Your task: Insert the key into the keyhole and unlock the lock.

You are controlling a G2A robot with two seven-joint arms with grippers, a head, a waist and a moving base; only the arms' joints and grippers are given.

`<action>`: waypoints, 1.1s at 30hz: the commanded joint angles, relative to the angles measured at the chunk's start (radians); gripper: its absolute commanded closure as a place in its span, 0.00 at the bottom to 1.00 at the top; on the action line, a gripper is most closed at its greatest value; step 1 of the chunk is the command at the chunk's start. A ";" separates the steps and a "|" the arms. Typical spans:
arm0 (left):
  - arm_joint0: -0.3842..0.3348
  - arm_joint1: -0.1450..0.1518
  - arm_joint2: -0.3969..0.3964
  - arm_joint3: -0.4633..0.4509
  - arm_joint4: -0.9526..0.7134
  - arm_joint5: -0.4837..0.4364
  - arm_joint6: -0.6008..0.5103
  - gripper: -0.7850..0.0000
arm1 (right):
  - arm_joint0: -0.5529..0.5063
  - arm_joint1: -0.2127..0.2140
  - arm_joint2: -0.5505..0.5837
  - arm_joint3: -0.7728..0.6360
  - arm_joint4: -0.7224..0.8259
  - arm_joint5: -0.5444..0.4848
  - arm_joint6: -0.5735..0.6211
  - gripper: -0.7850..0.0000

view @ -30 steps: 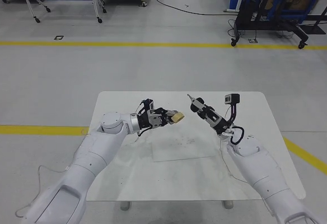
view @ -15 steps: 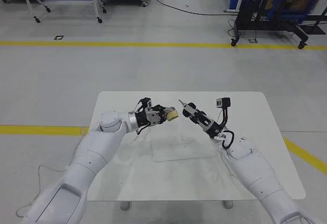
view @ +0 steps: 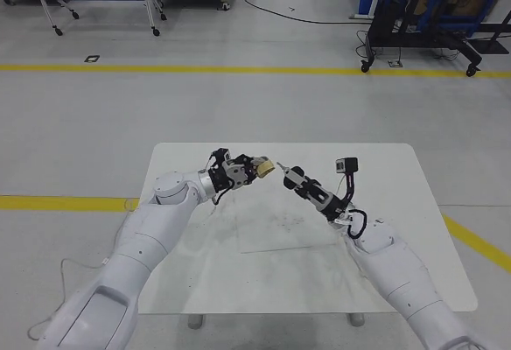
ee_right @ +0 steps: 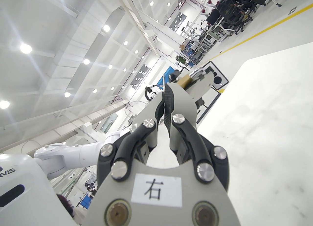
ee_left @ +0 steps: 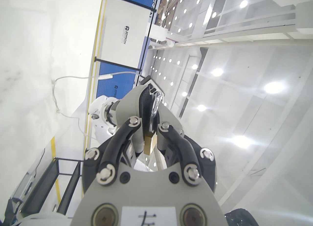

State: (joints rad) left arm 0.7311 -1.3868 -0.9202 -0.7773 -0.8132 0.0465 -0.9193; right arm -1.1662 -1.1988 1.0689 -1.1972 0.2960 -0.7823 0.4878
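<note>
Above a white table (view: pixel 395 192), the left gripper (view: pixel 250 168) has its fingers clamped on a brass lock (view: pixel 261 165), which sticks out past the fingertips. The right gripper (view: pixel 290 172) has its fingers pressed together on a key (view: pixel 283 165). The key's tip points at the lock, just beside it; contact cannot be told

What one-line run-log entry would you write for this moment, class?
left end effector: shut on lock | right end effector: shut on key | key tip: close to lock | insertion: cannot tell
</note>
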 commanded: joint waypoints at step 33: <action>0.053 0.010 -0.041 -0.091 0.091 0.108 0.111 1.00 | -0.197 0.033 0.114 -0.427 0.181 0.773 -0.030 1.00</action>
State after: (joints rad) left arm 0.7822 -1.3778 -0.9588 -0.8640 -0.7288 0.1577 -0.8159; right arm -1.3576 -1.1661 1.1808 -1.6048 0.4876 -0.0561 0.4802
